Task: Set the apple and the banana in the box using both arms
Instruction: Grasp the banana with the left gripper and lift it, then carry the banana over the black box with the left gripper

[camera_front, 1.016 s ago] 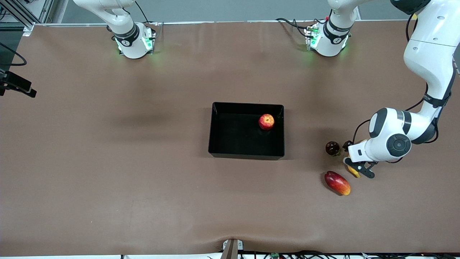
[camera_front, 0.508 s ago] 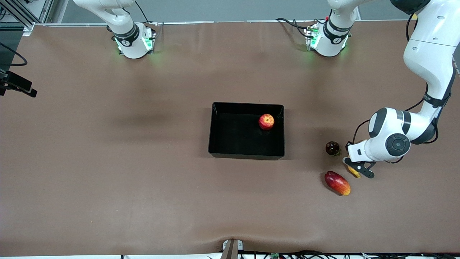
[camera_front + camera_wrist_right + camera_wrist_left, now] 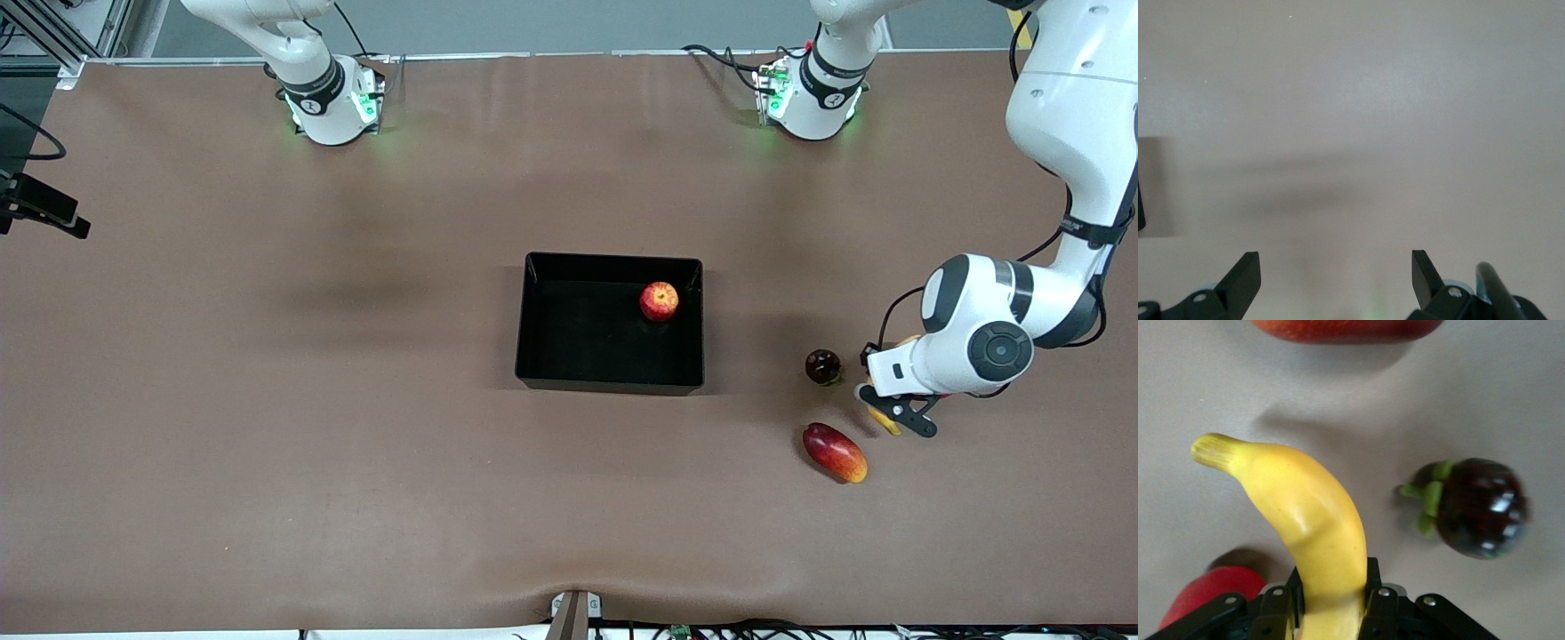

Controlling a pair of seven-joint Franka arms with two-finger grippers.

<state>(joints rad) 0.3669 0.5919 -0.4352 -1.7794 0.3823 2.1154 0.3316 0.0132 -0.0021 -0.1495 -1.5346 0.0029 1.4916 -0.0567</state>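
Half your job is done: the small streaked red apple (image 3: 659, 300) sits at two o'clock in the glossy black box (image 3: 533, 356). Your left gripper (image 3: 882, 411) is clamped on the curved yellow banana (image 3: 1308, 520), which has yet to reach the box; your right gripper (image 3: 1335, 273) waits, spread wide and empty.

Apple, another red fruit, banana (image 3: 1313, 527), mango (image 3: 834, 452), mangosteen (image 3: 822, 366), box (image 3: 533, 356).

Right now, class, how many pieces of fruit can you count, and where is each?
5: apple in the box; banana in the left gripper; mangosteen, mango and a partly hidden red fruit nearby.
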